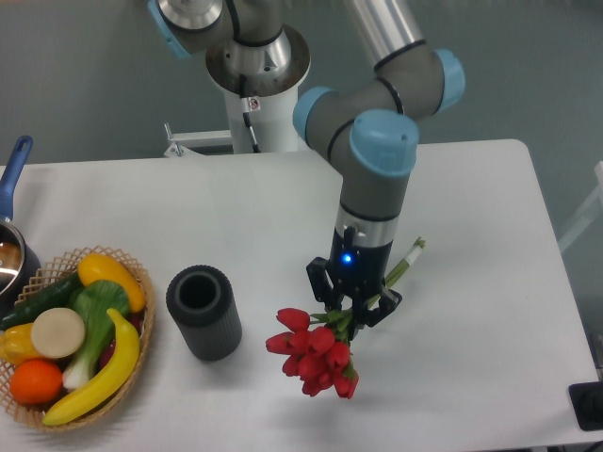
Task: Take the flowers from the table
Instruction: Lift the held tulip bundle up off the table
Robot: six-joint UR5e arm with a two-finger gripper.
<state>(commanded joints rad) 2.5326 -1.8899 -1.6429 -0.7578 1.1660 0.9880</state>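
The arm (377,56) is built of smooth silver tubes joined by thick grey joint housings. Each joint ends in a round, light blue cap. A polished silver wrist section (369,221) sits below the largest blue cap. Under it is a black segment with a small glowing blue light. The gripper (350,315) is black, with two short dark fingers. The base is a white column (267,118) topped by a round silver flange. A thin black cable runs down the column, beside a small red-and-white label.
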